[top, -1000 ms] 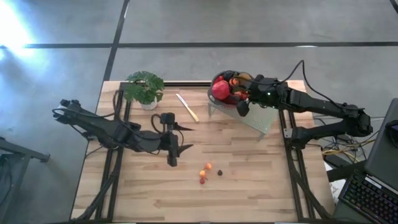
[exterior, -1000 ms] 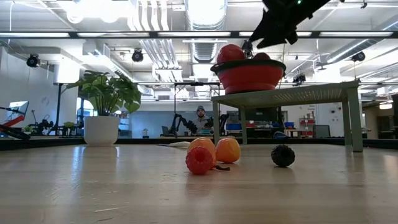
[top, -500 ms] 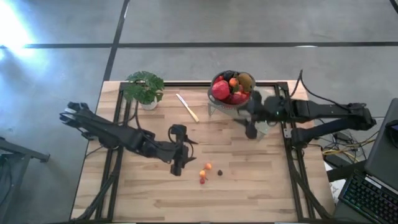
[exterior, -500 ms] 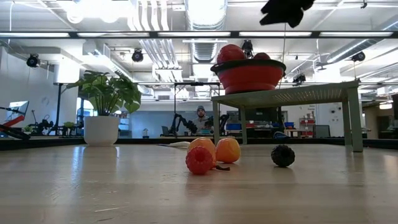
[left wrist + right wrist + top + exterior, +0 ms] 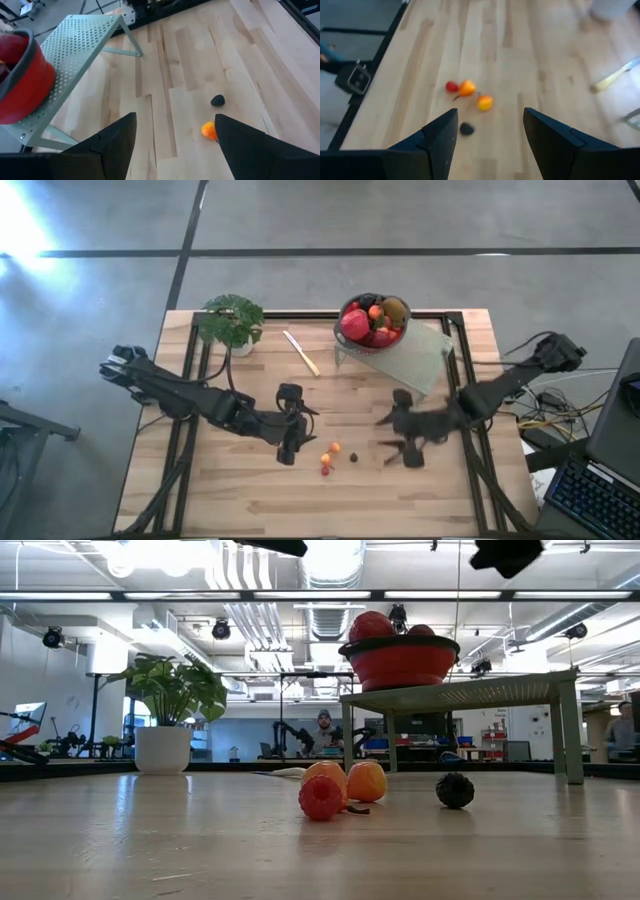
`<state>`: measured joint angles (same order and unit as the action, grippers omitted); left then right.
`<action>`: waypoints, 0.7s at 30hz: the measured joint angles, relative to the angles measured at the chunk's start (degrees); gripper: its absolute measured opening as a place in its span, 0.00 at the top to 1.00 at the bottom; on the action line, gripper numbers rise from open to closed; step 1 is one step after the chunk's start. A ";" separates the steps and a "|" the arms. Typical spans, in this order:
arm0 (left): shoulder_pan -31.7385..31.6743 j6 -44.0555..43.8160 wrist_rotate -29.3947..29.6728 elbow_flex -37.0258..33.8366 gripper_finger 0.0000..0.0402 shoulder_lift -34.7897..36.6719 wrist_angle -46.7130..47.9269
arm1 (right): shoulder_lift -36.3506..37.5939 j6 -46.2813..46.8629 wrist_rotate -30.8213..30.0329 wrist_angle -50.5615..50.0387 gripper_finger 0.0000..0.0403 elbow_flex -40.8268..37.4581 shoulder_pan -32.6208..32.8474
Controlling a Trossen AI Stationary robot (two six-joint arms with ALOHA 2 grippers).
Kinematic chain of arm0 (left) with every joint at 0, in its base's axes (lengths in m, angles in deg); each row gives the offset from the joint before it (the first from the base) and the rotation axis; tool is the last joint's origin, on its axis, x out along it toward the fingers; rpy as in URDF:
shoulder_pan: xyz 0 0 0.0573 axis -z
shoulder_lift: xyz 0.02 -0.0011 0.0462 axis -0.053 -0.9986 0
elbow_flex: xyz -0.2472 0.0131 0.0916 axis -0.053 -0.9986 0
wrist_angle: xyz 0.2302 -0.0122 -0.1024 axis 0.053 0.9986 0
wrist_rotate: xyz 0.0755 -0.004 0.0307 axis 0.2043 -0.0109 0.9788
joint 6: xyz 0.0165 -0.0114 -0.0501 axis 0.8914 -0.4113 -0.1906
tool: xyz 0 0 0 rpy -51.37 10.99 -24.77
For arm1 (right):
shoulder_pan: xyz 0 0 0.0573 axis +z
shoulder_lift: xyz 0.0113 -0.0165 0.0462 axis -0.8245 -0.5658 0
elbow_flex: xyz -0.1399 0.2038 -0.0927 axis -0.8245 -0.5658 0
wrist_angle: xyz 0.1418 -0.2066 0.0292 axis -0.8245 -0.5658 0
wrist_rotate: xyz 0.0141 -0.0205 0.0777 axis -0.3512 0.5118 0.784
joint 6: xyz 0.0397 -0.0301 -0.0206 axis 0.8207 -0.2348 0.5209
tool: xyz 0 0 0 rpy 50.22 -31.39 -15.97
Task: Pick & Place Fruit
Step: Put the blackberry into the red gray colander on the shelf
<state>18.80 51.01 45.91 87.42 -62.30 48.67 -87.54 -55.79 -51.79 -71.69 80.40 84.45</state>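
Observation:
Four small fruit lie on the wood near the table's middle: two orange ones (image 5: 335,447) (image 5: 325,459), a red one (image 5: 325,470) and a dark one (image 5: 353,457). More fruit, among them a red apple (image 5: 354,325), fills a red bowl (image 5: 400,662) that stands on a green perforated stand (image 5: 425,360) at the far side. My left gripper (image 5: 300,435) hovers open just left of the small fruit, nothing between its fingers (image 5: 115,135). My right gripper (image 5: 388,442) hovers open just right of them, also holding nothing (image 5: 490,112).
A potted plant (image 5: 232,320) stands at the far left, and a pale knife (image 5: 301,352) lies between it and the stand. Bare wood stretches along the near edge. Dark frame rails (image 5: 465,395) run along the table's left and right sides.
My right gripper has swung away from above the bowl toward the table's near edge and stands beside the small fruit, turned toward them. My left gripper has moved right and down toward the same fruit, then held still. The fruit has not moved.

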 joint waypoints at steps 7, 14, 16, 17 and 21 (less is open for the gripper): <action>-0.10 0.47 0.85 0.00 0.32 0.04 -0.15 | -10.14 4.99 -4.10 2.86 0.46 -0.07 6.44; -0.10 1.90 0.90 0.99 0.32 0.26 -0.35 | -19.01 9.28 -1.88 6.58 0.46 -0.11 6.46; -0.10 2.85 0.98 1.42 0.32 0.30 -0.52 | -20.91 10.41 -1.63 9.20 0.46 -0.31 6.46; -0.10 3.76 0.98 1.55 0.32 0.31 -0.52 | -21.76 10.61 -1.50 10.93 0.46 -0.39 6.46; -0.10 6.40 1.72 2.18 0.32 0.31 -0.57 | -24.23 10.37 -0.73 15.73 0.45 -0.48 6.27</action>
<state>18.70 57.41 47.63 89.60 -61.99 48.10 -111.76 -45.41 -52.52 -55.95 79.91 90.73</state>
